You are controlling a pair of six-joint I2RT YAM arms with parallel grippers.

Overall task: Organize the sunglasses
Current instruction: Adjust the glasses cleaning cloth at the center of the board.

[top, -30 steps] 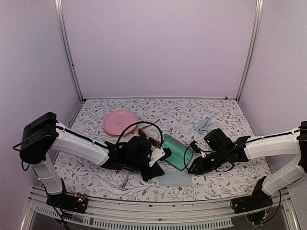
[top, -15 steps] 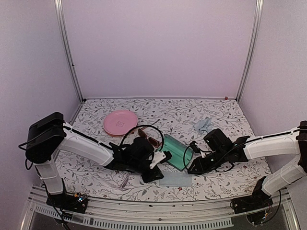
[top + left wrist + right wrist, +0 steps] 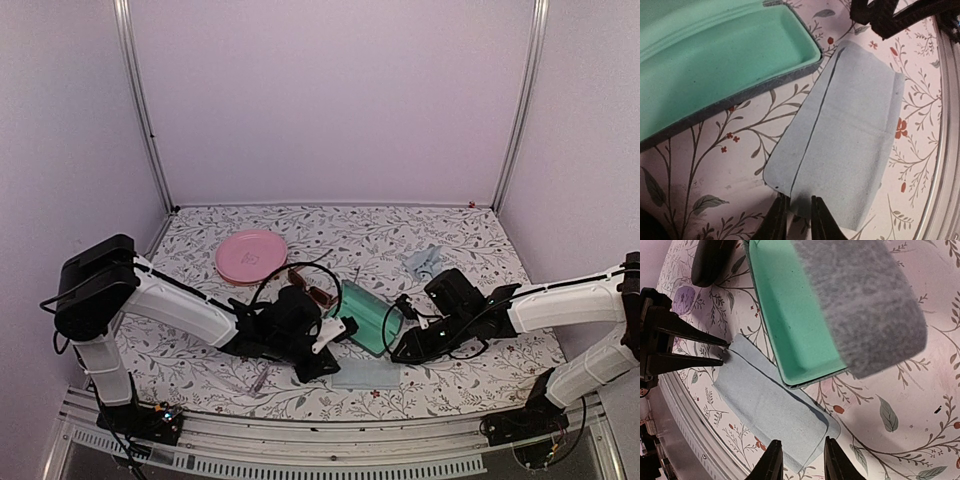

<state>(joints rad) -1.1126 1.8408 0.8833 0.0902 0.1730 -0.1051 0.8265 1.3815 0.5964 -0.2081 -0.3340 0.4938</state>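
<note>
left pincer [image 3: 797, 201]: tips low on the surface [image 3: 455, 385], fingers [image 3: 776, 225] only a narrow slit apart, straddling the near corner of the grey-blue cloth [image 3: 845, 140]. right wrist view shows daylight between the two tips, so not clamped on it

right pincer [image 3: 802, 441]: partly spread, nothing between the fingers [image 3: 771, 462], hovering over the other end of the same cloth, just off the case corner

cloth lies flat with one crease along its length, long edge touching the front of the open case [image 3: 795, 325]; case has a teal lining, grey felt outside, lid tipped back, nothing inside

reddish-brown sunglasses [image 3: 312, 291]: on the surface behind the left wrist, just left of the case, between it and the pink plate [image 3: 250, 256]. neither pincer touches them

pale-frame pair: can't pick it out. thin pale object [image 3: 260, 379] near the front edge, left of the left pincer, too small to identify

crumpled light-blue cloth [image 3: 422, 260] farther back on the right, just behind the right pincer
</note>
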